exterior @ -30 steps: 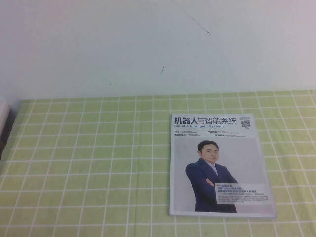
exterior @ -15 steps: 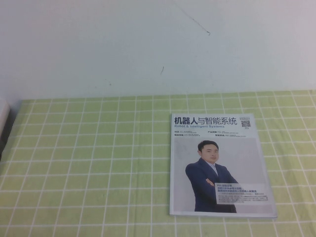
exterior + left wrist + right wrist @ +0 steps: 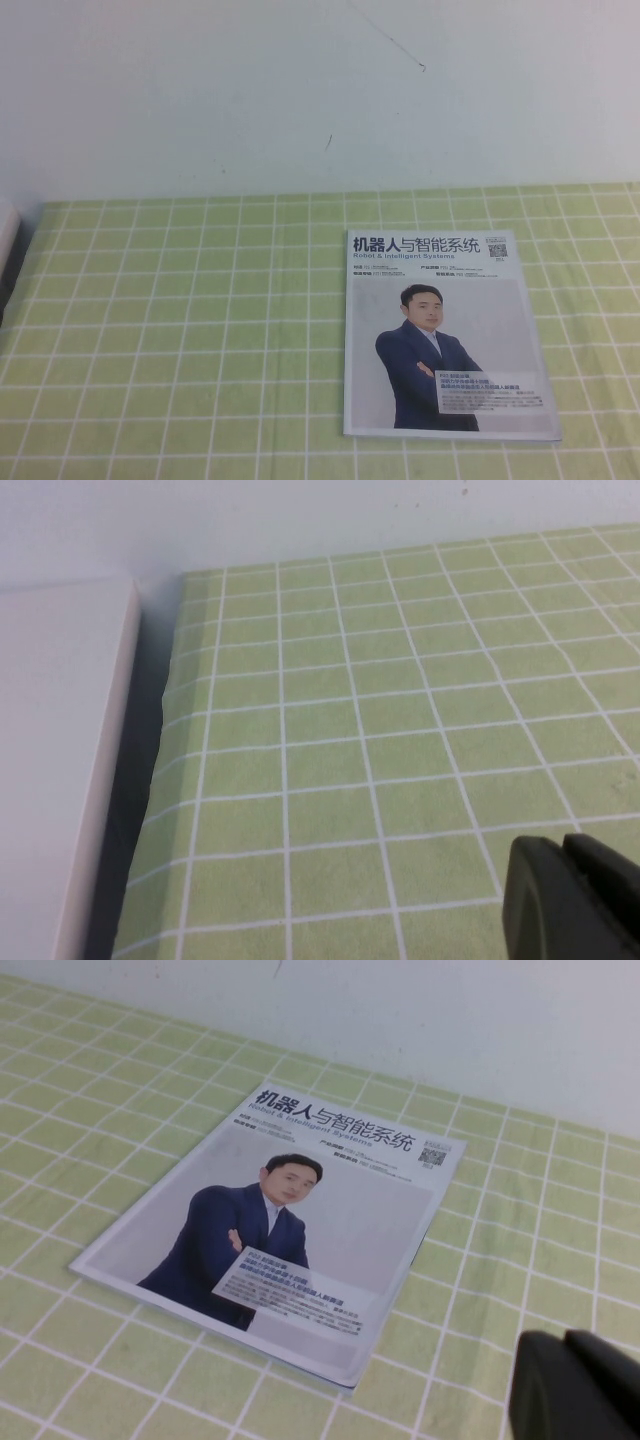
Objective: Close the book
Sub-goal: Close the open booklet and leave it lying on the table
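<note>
A plain white wall (image 3: 300,90) backs the counter (image 3: 180,330), which is spread with a green cloth checked in white. The book (image 3: 450,340) lies flat on it, right of centre toward the near edge, with its long axis running near to far. It is already shut, cover up. I can read "机器人与智能系统" and "Robot & Intelligent Systems" across the far end, with a QR code in the far right corner and a man in a dark suit, arms folded, below. The right gripper (image 3: 565,1338) is back from the book, which shows whole in its wrist view, so I judge the right arm the nearer. Its fingers look clenched on nothing. The left gripper (image 3: 565,845) hangs over bare cloth well to the left, by a white ledge (image 3: 60,730), likewise clenched and empty. I see nothing left to fold.
</note>
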